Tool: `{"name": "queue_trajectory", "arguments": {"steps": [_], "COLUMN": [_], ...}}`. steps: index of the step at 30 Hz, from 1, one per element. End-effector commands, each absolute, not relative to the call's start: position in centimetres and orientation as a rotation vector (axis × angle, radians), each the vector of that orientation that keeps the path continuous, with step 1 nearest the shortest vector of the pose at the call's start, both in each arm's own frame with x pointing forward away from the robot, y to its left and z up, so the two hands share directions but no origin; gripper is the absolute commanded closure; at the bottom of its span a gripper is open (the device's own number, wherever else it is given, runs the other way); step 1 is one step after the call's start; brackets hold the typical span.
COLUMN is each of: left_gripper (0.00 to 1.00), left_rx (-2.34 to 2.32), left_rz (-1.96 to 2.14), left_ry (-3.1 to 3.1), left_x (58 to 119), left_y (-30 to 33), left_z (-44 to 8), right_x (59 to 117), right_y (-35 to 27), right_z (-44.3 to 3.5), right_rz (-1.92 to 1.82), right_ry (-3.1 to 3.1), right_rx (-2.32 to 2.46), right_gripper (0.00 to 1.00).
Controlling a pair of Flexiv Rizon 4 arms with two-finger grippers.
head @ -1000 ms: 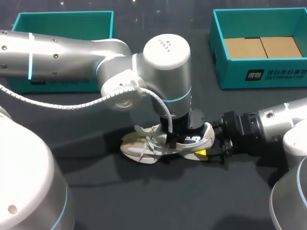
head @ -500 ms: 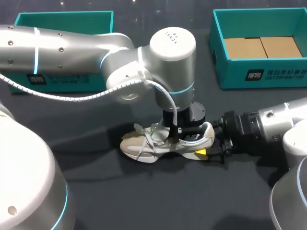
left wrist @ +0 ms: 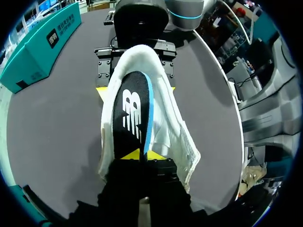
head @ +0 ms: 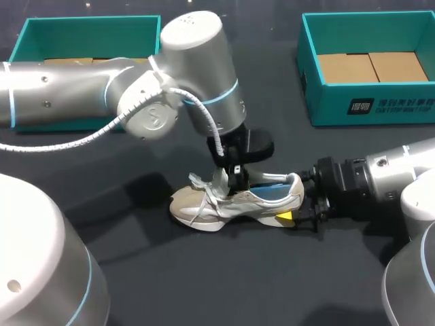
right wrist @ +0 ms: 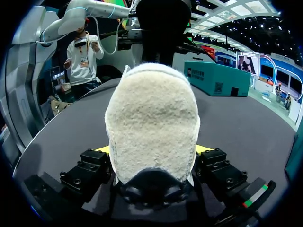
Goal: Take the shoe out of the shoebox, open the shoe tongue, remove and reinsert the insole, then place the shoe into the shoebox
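A cream and white shoe [head: 231, 204] lies on its sole on the dark table, toe to the left. My left gripper [head: 234, 178] hangs over its opening, shut on the middle of the insole [head: 272, 192], which is black on top with a blue edge. In the left wrist view the insole [left wrist: 132, 118] slants up out of the shoe [left wrist: 173, 127] into my left gripper [left wrist: 140, 155]. My right gripper [head: 293, 207] lies low on the table with its fingers on both sides of the heel. In the right wrist view the fuzzy heel [right wrist: 151, 118] fills my right gripper [right wrist: 152, 150].
A teal shoebox [head: 370, 109] with brown cardboard inside stands at the back right. Another teal box [head: 88, 27] stands at the back left, partly behind my left arm. Bare table lies in front of the shoe.
My left gripper has shut on the insole and risen back and to the left, tilting and drawing the insole's middle up. The right arm has kept still.
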State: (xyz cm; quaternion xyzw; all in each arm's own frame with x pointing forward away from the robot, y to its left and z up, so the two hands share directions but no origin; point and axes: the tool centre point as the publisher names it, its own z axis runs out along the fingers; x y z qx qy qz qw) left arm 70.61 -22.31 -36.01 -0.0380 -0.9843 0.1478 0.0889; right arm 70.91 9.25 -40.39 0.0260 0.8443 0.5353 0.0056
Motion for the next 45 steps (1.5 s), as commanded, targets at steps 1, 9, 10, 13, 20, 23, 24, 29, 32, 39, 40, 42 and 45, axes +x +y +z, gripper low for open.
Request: {"name": "queue_trajectory", "arguments": {"steps": [1,9,10,13,20,23,24,29,32,39,40,42,45], "left_gripper": [1.0,1.0,1.0,1.0,1.0,0.82,0.64,0.29,0.25,0.2,0.21,0.27,0.3], "left_rx": [-0.113,-0.131,-0.127,-0.108,-0.096,-0.11,-0.113,-0.109,-0.091,-0.008,-0.005,-0.01,-0.026], "left_rz": [0.626,0.737,0.753,0.781,0.797,0.808,0.814,0.868,0.903,1.0,1.007,1.018,1.015], "left_ry": [-2.905,-2.892,-2.893,-2.897,-2.92,-2.94,-2.95,-3.006,-3.05,-3.124,-3.128,-3.144,-3.165], "left_x": [69.8,69.3,69.4,69.9,70.8,70.7,70.6,70.1,69.8,69.3,69.3,69.1,69.0], "left_y": [-20.6,-21.8,-22.1,-23.3,-26.3,-26.7,-26.7,-26.8,-26.7,-26.6,-26.6,-26.8,-27.1], "left_z": [-34.8,-33.1,-32.9,-32.4,-32.0,-31.8,-31.6,-30.9,-30.7,-30.7,-30.7,-30.9,-31.3], "right_x": [70.8,70.8,70.8,70.8,70.8,70.8,70.8,70.8,70.8,70.8,70.8,70.8,70.8], "right_y": [9.2,9.2,9.2,9.2,9.2,9.2,9.2,9.2,9.2,9.2,9.2,9.2,9.2], "right_z": [-40.7,-40.7,-40.7,-40.7,-40.7,-40.7,-40.7,-40.7,-40.7,-40.7,-40.7,-40.7,-40.7], "right_rz": [1.671,1.671,1.671,1.671,1.671,1.671,1.671,1.671,1.671,1.671,1.671,1.671,1.671], "right_ry": [2.645,2.645,2.645,2.645,2.645,2.645,2.645,2.645,2.645,2.645,2.645,2.645,2.645], "right_rx": [0.082,0.082,0.082,0.082,0.082,0.082,0.082,0.082,0.082,0.082,0.082,0.082,0.082], "right_gripper": [1.0,1.0,1.0,1.0,1.0,1.0,1.0,1.0,1.0,1.0,1.0,1.0,1.0]}}
